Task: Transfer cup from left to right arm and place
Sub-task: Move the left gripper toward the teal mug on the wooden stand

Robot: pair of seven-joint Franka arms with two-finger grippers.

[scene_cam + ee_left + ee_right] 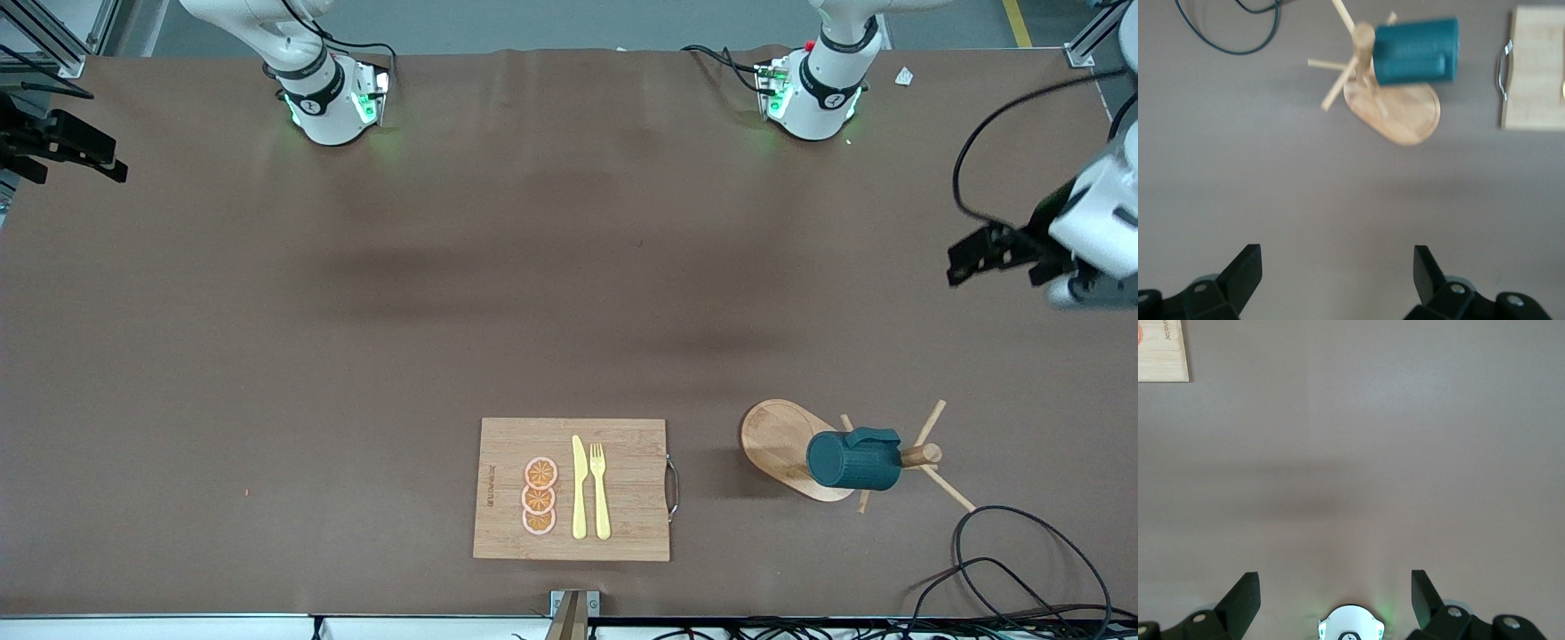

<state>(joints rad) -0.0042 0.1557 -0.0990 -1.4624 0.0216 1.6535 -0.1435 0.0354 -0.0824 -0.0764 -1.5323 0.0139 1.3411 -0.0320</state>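
Brown table (356, 356): cup (853, 460) hangs on rack (791, 449) near front edge, left arm's end. Left gripper (996, 253) and right gripper (62, 147) up over the table's ends, both fully open, empty.

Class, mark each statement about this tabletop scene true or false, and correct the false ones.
1. The cup hangs on the wooden mug rack. True.
2. The left gripper is shut on the cup. False: it is open and empty, up over the table at the left arm's end.
3. A yellow knife and fork lie on the cutting board. True.
4. The orange slices lie on the bare table. False: they lie on the cutting board.
5. The right gripper holds the fork. False: it is open and empty.
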